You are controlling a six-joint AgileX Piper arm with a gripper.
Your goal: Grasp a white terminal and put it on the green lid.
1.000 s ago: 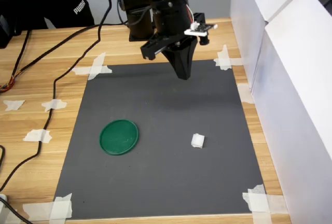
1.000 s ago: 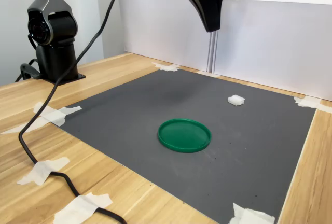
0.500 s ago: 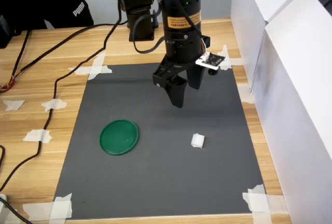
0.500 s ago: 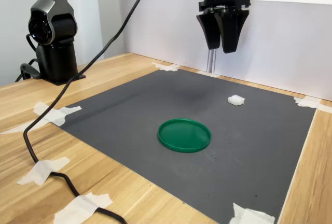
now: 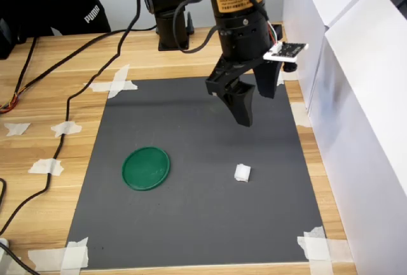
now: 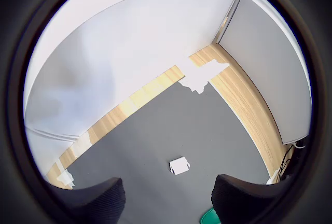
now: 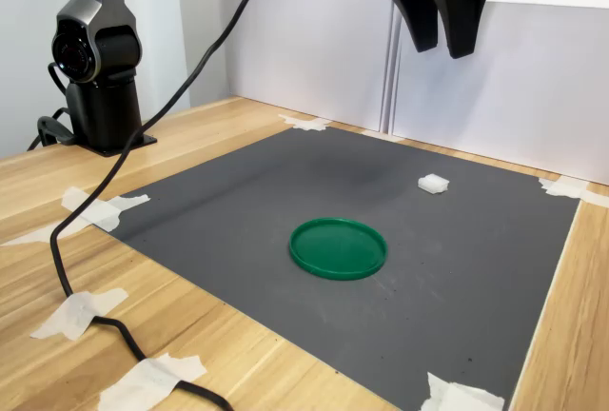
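Note:
The white terminal (image 5: 242,173) lies on the dark grey mat (image 5: 191,224), to the right of the green lid (image 5: 146,168) in the first exterior view. In the second exterior view the terminal (image 7: 433,184) sits behind the lid (image 7: 338,247). My gripper (image 5: 255,107) hangs high above the mat, behind the terminal, its fingers pointing down. It is open and holds nothing, as the second exterior view (image 7: 442,48) also shows. In the wrist view the terminal (image 6: 179,166) appears between my two fingertips (image 6: 96,203), well below them, with an edge of the lid (image 6: 210,217) beside it.
White panels (image 5: 356,97) wall off the first exterior view's right side. The arm's base (image 7: 95,59) stands on the wooden table, and a black cable (image 5: 76,97) trails across the first exterior view's left. Tape strips (image 5: 114,84) hold the mat's corners. A person in black clothing (image 5: 57,1) is at the back.
The gripper has swung toward the first exterior view's right, nearer the white panels, and its fingers have spread from shut to open. The terminal and the lid have stayed put.

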